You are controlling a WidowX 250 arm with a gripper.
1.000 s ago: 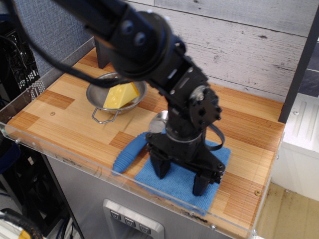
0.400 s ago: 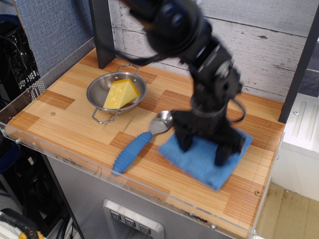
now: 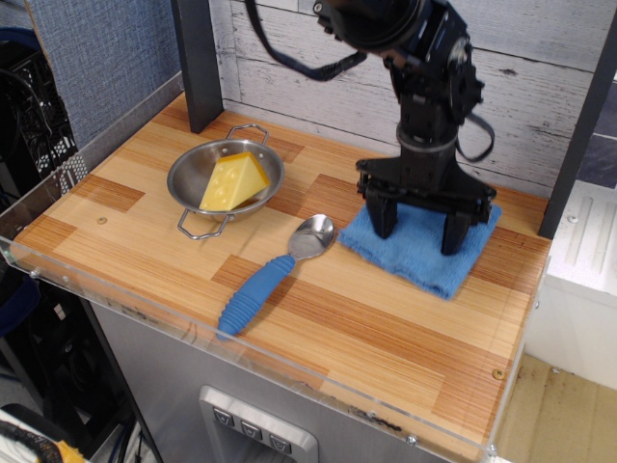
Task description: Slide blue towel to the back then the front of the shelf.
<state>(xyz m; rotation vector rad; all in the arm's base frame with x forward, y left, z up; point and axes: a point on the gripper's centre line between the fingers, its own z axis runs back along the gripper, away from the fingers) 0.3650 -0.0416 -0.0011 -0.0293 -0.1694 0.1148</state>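
Observation.image shows the blue towel (image 3: 424, 249) lying flat on the shelf (image 3: 366, 328), near its whitewashed back wall (image 3: 521, 106). The gripper (image 3: 418, 223) stands over the towel with fingers spread apart, both tips pressed onto the cloth. Left of the towel lies a blue-handled spoon (image 3: 268, 277); farther left sits a steel bowl (image 3: 226, 179) holding a cheese wedge (image 3: 234, 181).

No readable text, label, brand, number or sign anywhere. Buttons on the grey panel below the bench (image 3: 289, 318) carrying small marks, too small to read.
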